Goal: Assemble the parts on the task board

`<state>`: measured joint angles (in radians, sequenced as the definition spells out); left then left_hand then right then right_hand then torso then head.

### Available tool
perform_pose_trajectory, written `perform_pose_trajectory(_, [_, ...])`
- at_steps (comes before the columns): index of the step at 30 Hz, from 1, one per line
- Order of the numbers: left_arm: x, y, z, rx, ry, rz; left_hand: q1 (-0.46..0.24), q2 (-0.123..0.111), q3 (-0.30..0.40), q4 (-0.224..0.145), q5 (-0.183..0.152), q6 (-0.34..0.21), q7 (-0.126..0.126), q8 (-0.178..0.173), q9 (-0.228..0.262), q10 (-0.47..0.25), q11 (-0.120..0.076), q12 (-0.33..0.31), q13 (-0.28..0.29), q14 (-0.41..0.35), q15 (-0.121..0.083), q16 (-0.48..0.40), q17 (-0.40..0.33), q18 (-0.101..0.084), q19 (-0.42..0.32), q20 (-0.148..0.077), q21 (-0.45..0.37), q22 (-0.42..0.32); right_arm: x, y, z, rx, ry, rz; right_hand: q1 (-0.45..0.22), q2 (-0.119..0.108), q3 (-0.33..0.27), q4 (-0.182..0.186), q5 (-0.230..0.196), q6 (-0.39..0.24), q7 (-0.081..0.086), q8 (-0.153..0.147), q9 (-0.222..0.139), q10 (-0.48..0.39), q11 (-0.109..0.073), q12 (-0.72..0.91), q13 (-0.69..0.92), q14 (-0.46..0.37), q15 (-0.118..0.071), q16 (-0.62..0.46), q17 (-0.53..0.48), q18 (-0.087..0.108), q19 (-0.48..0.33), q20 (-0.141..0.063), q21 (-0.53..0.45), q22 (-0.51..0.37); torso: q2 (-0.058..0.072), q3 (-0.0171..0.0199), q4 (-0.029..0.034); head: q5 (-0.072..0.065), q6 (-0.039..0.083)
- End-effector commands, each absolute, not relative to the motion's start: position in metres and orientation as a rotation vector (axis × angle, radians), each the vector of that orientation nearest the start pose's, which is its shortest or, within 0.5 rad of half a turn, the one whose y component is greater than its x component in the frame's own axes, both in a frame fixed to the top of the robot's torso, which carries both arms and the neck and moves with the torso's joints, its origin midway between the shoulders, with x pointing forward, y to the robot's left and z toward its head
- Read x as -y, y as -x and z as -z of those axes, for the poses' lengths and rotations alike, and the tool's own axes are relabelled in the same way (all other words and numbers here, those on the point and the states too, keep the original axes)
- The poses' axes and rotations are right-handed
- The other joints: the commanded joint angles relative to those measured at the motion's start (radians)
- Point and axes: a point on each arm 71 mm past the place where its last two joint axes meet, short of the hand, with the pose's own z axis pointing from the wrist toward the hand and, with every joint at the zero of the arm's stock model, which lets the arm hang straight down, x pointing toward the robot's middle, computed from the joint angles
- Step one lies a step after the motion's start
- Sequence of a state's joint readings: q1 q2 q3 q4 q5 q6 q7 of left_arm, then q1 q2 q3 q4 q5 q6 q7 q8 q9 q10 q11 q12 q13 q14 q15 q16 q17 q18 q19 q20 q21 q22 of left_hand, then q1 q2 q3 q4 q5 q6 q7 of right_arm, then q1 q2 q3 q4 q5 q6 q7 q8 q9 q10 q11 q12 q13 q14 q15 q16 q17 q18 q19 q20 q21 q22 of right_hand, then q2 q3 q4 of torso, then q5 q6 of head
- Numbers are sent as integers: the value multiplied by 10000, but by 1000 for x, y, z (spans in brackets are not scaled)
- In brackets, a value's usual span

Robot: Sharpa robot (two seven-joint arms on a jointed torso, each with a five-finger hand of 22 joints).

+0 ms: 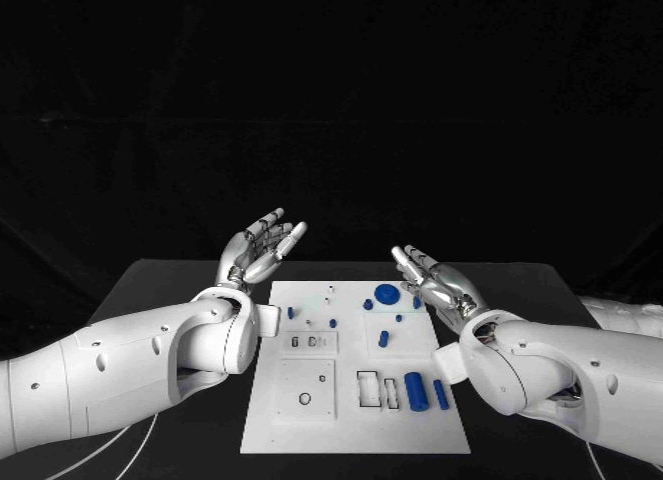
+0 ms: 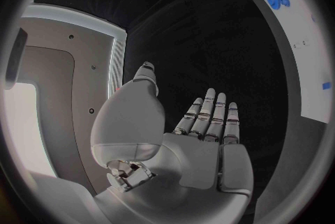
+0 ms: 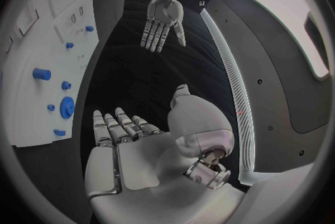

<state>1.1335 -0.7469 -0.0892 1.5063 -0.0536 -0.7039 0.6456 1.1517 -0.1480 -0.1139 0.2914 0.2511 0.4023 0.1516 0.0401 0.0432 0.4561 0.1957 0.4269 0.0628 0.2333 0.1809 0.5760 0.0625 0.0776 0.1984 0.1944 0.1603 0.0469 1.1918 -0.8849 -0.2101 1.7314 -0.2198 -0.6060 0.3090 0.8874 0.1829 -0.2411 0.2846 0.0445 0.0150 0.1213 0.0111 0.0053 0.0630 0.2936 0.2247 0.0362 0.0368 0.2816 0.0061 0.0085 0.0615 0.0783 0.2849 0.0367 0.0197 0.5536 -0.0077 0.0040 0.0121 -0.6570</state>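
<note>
The left hand [image 1: 262,250] is raised above the far left corner of the white board [image 1: 310,420], palm turned inward, fingers spread and grasping nothing; the left wrist view shows that palm bare with the fingers straight. From this pose its main risk is on the way down: the arm hangs over the board's left edge, and a careless descent could bump the board and slide it on the black table [image 1: 165,290], throwing off every target. The board lies in the middle of the table, and the blue parts sit mostly on its right half: a gear [image 1: 386,294] near the far edge, a few small pegs [image 1: 383,339] around the middle, and a thick cylinder [image 1: 413,387] with a thinner pin [image 1: 441,394] beside it near the front, close to a rectangular slot [image 1: 367,389]. The round pieces look likely to roll if nudged sideways, and the small pegs would be easy to knock over or pinch off-centre. The right hand [image 1: 435,283] is released too, fingers apart, held high above the board's far right corner close to the gear. Its arm crosses near the cylinder and pin, so a low reach could sweep them off. Both hands moving inward together might also collide.
</note>
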Motion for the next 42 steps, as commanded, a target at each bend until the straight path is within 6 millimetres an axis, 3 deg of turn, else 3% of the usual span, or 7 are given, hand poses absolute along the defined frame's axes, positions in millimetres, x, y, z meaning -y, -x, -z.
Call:
perform_pose_trajectory(1, [-181,-472,196,-10738,8104,14567,263,-68,-23,92,85,232,984,48,30,197,160,146,19,202,153,210,28,156,259,256,225,65,175,-416,227,-17739,-8248,-12878,123,29,-1,55,27,30,1829,36,14,41,39,92,16,60,45,47,19,126,7,57,43,11,3,-3,0,0,-2])
perform_pose_trajectory(10, [-183,-471,205,-11366,8423,14468,116,345,209,66,-1,878,976,117,94,1612,212,530,47,2277,266,765,78,767,3706,944,2500,788,183,-426,233,-17947,-8023,-12673,574,120,-211,49,29,198,1774,135,61,1572,34,1652,262,2298,-116,760,394,283,1684,46,909,395,16,-1,-4,116,-266])
perform_pose_trajectory(22, [-188,-466,239,-13231,8969,13606,-319,1072,253,32,-134,2178,90,302,208,6462,-1054,543,274,7478,-1200,1660,903,1067,6972,-62,4621,1626,193,-447,237,-18005,-7686,-12719,1218,153,-586,54,157,1204,628,637,260,5754,-1393,2776,252,13770,-2158,5973,3034,1270,10388,-1177,5426,2287,33,-16,-11,226,-464])
perform_pose_trajectory(24, [-189,-466,244,-13607,8962,13417,-309,1116,226,23,-132,2584,3,407,249,7230,-1217,778,602,7889,-1394,2222,1423,1048,7220,-236,5117,1919,193,-450,237,-18001,-7585,-12776,1470,131,-747,97,472,1515,542,658,247,6463,-1564,1937,212,14500,-2305,12867,10312,777,12160,-1510,9013,5622,51,-11,-10,230,-454])
perform_pose_trajectory(28, [-191,-464,251,-14351,8465,13112,-284,1201,135,20,-148,3688,-109,892,426,8366,-1306,1783,1669,8366,-1613,3690,2751,1019,7364,-489,6301,2692,193,-457,236,-18072,-7414,-12774,1640,322,-766,61,150,2714,899,1037,410,6998,-1430,1419,253,15215,-2142,15387,14844,61,13483,-1337,13034,11247,72,4,-45,294,-437])
perform_pose_trajectory(38, [-188,-467,258,-15274,6809,12621,-153,1190,-30,9,-134,3508,0,1339,383,10988,-1165,11249,14719,13165,-1484,9879,14784,-114,10493,-558,12905,11825,193,-485,212,-17955,-5861,-11981,2521,250,-782,-110,145,3395,713,900,453,8205,-1586,1746,618,15340,-2171,15647,15623,-615,14925,-1086,15341,15511,165,12,-27,322,-486])
perform_pose_trajectory(42, [-184,-469,259,-15365,6373,12545,-94,1172,9,19,-131,3632,197,1509,399,11147,-934,11439,15080,13375,-1219,9948,15083,-540,12493,-372,13817,14156,193,-495,202,-17787,-4276,-11048,3734,42,-294,-995,66,5651,404,1683,834,8248,-1663,1999,775,15340,-2249,15647,15623,-615,14925,-1163,15341,15511,204,-28,21,226,-485])
